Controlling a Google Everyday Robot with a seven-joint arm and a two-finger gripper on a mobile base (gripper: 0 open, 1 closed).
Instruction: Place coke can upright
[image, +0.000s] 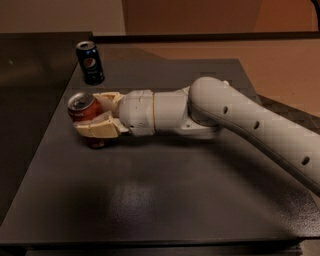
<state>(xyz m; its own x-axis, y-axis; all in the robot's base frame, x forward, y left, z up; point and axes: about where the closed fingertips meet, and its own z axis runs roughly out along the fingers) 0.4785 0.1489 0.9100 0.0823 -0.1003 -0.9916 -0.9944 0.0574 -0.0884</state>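
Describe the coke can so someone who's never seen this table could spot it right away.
Start at the dark table, then follow the white arm to its tip. There the tool is shut on the coke can, near the table's left edge. It is red with a silver top, unlike the dark blue Pepsi can standing free farther back.

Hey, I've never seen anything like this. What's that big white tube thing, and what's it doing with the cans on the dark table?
The white tube is a robot arm, reaching in from the right. The single picture comes from one camera looking down on a dark table. At the arm's end is a beige two-fingered hand, near the table's left side. It is shut on a red coke can, held roughly upright with its silver top showing. Farther back, apart, a dark blue Pepsi can stands upright.
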